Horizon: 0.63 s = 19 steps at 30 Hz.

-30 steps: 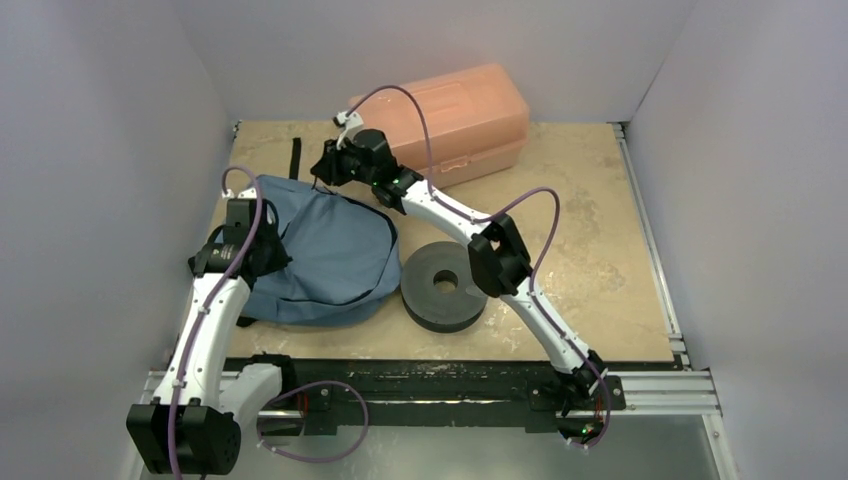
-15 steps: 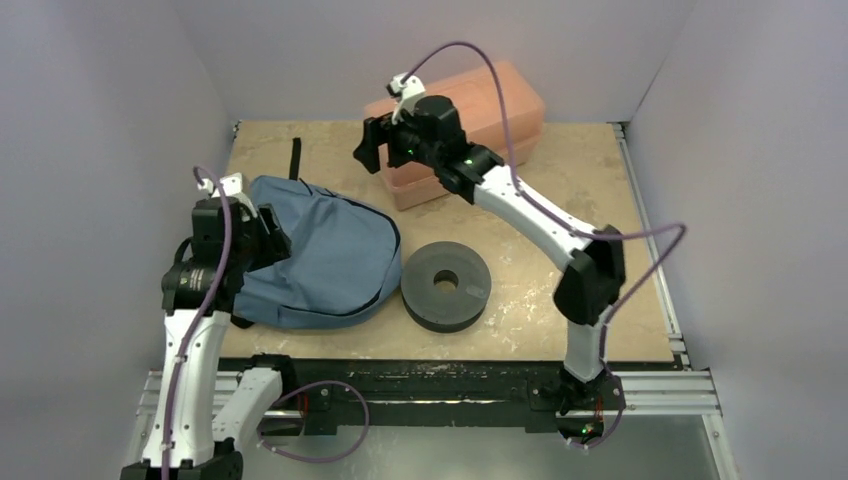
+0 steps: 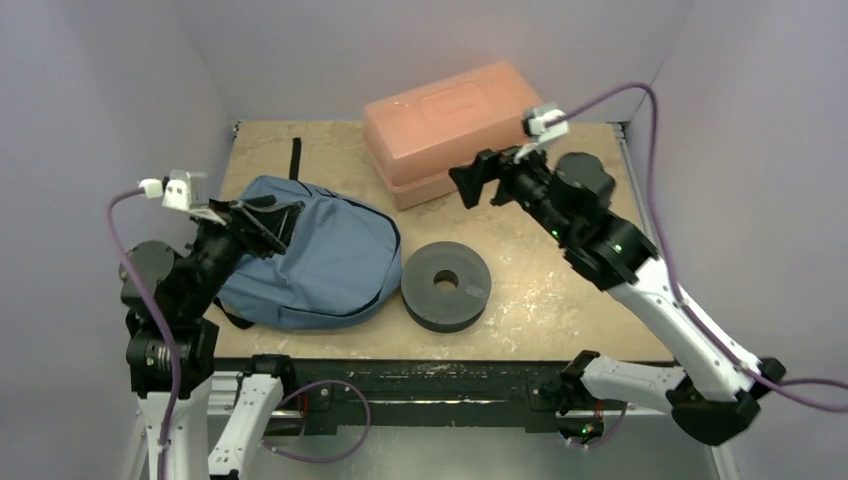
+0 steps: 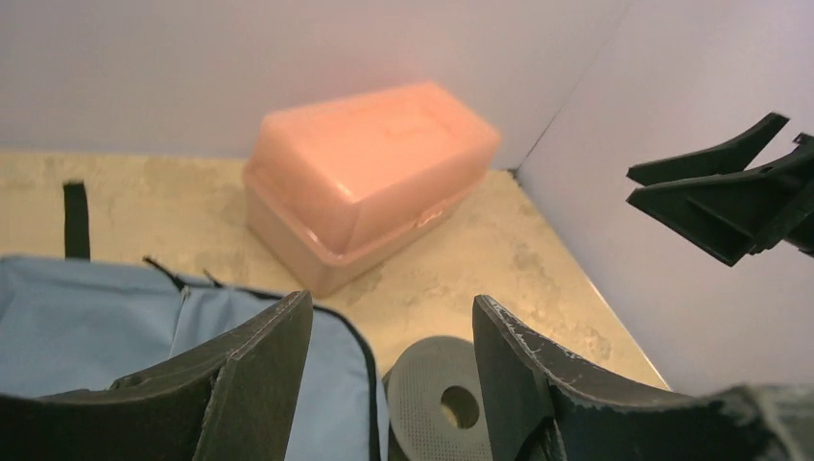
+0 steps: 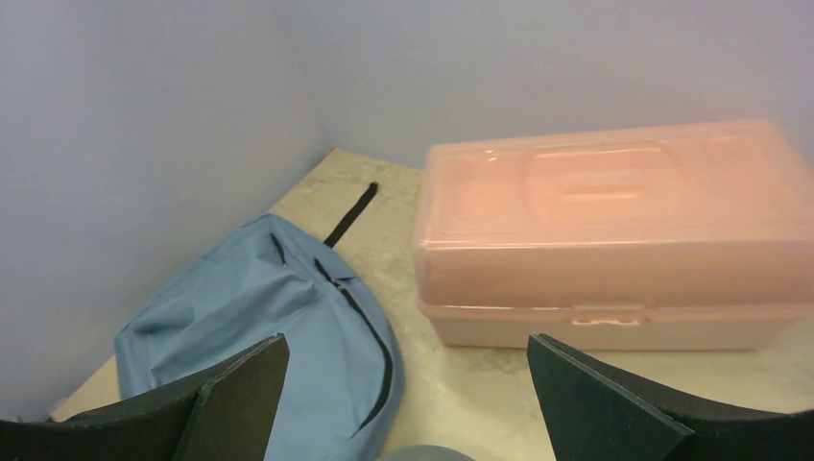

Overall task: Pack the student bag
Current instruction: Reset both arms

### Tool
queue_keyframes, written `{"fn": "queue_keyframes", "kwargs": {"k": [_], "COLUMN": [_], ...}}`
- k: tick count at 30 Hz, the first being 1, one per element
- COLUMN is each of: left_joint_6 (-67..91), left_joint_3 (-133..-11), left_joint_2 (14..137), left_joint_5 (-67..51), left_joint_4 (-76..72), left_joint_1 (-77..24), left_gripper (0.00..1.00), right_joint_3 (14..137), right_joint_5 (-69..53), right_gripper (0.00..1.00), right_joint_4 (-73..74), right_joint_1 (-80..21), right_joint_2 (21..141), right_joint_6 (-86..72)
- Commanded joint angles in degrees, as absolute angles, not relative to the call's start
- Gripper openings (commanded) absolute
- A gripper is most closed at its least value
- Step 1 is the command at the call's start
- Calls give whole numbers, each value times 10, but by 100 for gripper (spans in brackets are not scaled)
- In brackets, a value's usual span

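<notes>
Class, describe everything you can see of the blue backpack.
The backpack is soft slate-blue cloth, rounded and slumped flat on the beige table, left of centre. A black zip curves along its edge, seemingly shut. One black strap trails toward the back wall. Its right edge meets or nearly meets a dark ring.

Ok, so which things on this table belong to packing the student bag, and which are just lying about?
Part of the job:
- student bag, slate-blue, lying at the left

Lying about:
- salmon-pink plastic box, at the back
- dark grey ring, beside the bag
Either might be meant for packing, but nothing shows it.
</notes>
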<state>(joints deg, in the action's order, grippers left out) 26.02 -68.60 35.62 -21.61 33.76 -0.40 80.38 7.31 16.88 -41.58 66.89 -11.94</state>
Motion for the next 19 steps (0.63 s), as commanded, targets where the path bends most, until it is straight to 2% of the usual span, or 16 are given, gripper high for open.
{"fn": "queue_keyframes", "kwargs": {"k": [1,11,19], "left_joint_6": [286,284,303], "left_joint_3": [-694,-662,-654], "left_joint_2": [304,211,213], "left_joint_5": [-245,-163,-170], "left_joint_4": [218,204,210], "left_joint_1": [-3,-3,-3], "left_gripper": [62,67,67], "right_joint_3": [764,711,706], "right_joint_5": [172,306,326], "right_gripper": [99,99,99], "right_joint_4": [173,183,203], "right_joint_1": [-417,-416,-417], "right_joint_2": [539,352,302], "right_joint_6": [-96,-120,-136]}}
